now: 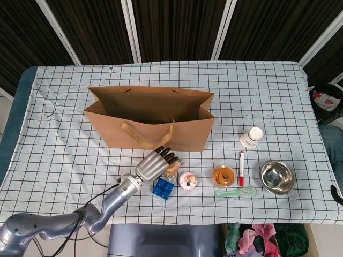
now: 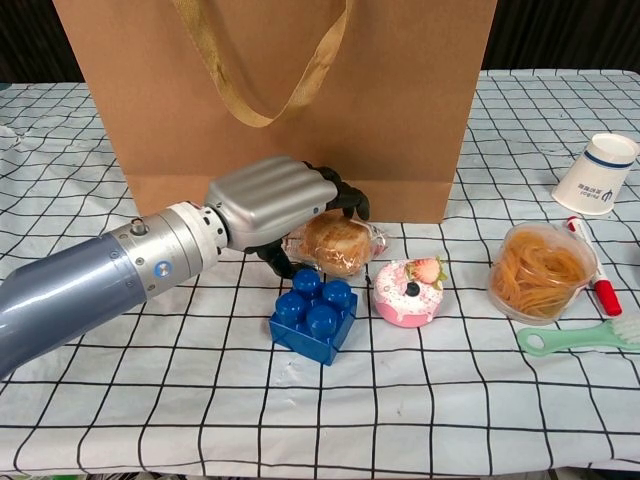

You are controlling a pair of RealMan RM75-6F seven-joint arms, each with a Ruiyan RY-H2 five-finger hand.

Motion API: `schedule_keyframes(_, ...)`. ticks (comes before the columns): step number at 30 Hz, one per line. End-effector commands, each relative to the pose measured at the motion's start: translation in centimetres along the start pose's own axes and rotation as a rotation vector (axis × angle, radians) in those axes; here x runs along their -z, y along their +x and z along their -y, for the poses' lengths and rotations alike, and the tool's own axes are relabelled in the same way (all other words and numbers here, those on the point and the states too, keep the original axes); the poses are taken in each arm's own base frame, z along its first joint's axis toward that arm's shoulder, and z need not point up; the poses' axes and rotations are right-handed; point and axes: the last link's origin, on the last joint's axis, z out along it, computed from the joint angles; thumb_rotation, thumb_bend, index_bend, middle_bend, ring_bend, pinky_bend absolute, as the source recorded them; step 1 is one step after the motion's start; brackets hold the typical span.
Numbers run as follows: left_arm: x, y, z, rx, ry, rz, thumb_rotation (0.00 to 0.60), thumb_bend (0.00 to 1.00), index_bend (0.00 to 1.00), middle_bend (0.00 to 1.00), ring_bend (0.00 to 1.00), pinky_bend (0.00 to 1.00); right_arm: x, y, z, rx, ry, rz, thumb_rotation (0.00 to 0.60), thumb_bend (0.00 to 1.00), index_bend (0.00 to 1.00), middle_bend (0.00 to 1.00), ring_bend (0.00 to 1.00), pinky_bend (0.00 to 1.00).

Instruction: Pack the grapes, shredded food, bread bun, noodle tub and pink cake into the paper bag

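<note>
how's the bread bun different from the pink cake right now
The bread bun is golden brown and wrapped in clear plastic; the pink cake is unwrapped, with a strawberry on top. The left hand reaches over the bun, while the cake sits untouched. Both lie on the checked cloth in front of the paper bag.

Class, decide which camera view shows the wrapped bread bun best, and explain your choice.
The chest view. There the bread bun is large, with its clear wrapper and browned top plain, and the left hand arched over it. In the head view the bun is only a small tan patch, mostly hidden under the same hand.
</note>
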Motion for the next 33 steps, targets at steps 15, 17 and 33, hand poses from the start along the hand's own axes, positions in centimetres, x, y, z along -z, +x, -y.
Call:
schedule_keyframes(15,0.0,0.8,0.1,-0.01,0.018,-0.081,0.6,0.41,0.35,0.4,0.24,0.32,0.0,0.0,0.0,-0.002,0.001,0.003,0.6,0.3,0.16,0.11,0.25,0.27)
schedule_keyframes(17,0.2,1.2,0.2,-0.004,0.02,-0.1,0.6,0.41,0.35,0.4,0.23,0.32,0.0,0.1,0.0,-0.003,0.002,0.003,0.6,0.3,0.16,0.11,0.25,0.27)
schedule_keyframes(33,5.6,9.5,-1.8,0.093,-0.074,-0.313,0.6,0.41,0.35,0.4,0.24,0.32,0.2,0.3,0.1,-0.009,0.006,-0.007,0.6,0.3,0.16,0.11,0.25,0.27)
